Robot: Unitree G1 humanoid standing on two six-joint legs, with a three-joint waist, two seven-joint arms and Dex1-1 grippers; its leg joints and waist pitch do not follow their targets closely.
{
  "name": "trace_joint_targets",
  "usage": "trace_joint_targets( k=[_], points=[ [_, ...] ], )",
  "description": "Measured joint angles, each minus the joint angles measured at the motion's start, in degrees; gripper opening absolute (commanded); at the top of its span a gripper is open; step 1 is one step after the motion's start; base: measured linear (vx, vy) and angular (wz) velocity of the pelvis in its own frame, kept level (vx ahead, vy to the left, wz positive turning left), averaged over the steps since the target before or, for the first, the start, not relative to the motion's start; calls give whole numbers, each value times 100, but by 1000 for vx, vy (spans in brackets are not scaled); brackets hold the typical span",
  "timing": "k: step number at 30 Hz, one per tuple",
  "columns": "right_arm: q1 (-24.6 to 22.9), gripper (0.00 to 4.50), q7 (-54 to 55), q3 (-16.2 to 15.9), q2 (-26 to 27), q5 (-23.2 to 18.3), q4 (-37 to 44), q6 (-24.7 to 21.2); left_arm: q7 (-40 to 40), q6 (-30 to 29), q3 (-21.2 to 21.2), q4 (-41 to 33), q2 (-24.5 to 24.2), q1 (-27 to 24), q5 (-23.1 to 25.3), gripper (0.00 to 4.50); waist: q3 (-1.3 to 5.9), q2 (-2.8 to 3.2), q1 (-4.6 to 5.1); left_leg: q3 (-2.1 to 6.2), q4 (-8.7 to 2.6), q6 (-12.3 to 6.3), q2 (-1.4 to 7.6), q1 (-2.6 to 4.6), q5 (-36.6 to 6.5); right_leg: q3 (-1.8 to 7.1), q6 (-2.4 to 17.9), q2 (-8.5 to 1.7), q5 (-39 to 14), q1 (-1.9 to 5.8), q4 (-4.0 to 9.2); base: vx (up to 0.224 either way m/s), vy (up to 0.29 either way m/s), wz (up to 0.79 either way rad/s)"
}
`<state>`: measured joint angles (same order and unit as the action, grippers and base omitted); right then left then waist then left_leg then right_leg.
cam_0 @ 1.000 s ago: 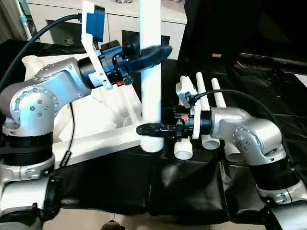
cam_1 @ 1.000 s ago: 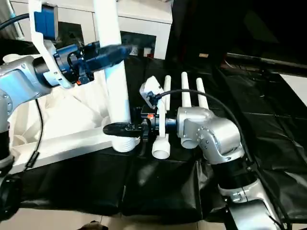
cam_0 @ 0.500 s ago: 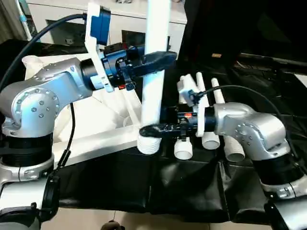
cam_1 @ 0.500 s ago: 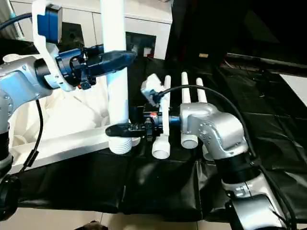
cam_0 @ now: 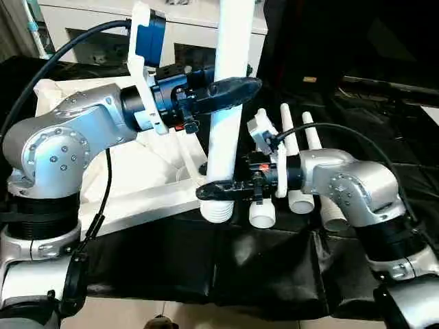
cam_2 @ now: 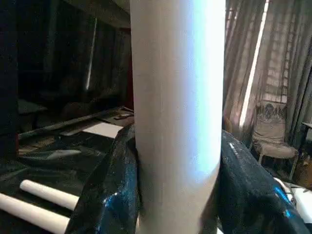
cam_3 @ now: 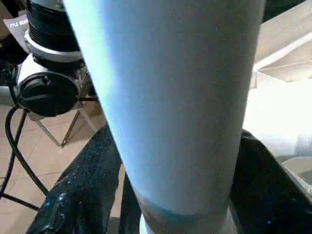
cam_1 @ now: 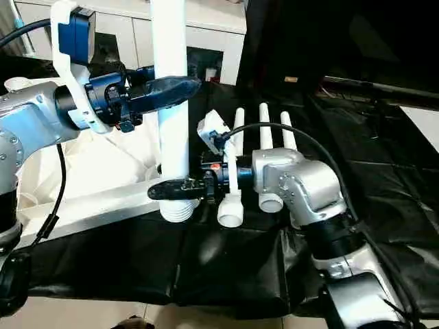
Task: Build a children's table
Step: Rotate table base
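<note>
From the left eye view I note one white leg (cam_0: 226, 110) standing nearly upright, its ribbed lower end just past the near edge of the white tabletop (cam_0: 137, 199), which lies on the black cover (cam_0: 267, 267). My left claw (cam_0: 236, 89) is clamped on the leg high up; my right claw (cam_0: 216, 191) is clamped on it just above the ribbed end. Three spare legs (cam_0: 291, 157) lie side by side on the cover behind the right arm. The right eye view confirms both grips, with a white cabinet (cam_1: 206, 27) behind. In the left wrist view, the black fingers (cam_2: 109, 195) press both sides of the leg. In the right wrist view, the fingers (cam_3: 83, 195) flank the leg likewise.
</note>
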<state>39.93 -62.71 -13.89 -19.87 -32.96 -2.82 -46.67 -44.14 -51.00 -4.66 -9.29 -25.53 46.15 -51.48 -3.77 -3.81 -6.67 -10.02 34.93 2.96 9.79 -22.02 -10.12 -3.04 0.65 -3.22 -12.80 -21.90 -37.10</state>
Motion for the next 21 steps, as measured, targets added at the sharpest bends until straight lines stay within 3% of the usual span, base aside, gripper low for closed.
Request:
trace_joint_targets(
  k=[8,21],
  points=[
    [14,206,-2,-4,5,16,-13,44,-16,3,-8,10,1,0,-14,177,0,0,2,0,0,0,1,0,0,-1,1,0,0,0,0,0,0,0],
    [14,198,-1,-9,66,29,-14,119,-9,4,-67,57,11,0,-61,177,0,0,1,0,0,0,1,0,1,-1,1,0,1,0,0,0,0,0]
  ],
)
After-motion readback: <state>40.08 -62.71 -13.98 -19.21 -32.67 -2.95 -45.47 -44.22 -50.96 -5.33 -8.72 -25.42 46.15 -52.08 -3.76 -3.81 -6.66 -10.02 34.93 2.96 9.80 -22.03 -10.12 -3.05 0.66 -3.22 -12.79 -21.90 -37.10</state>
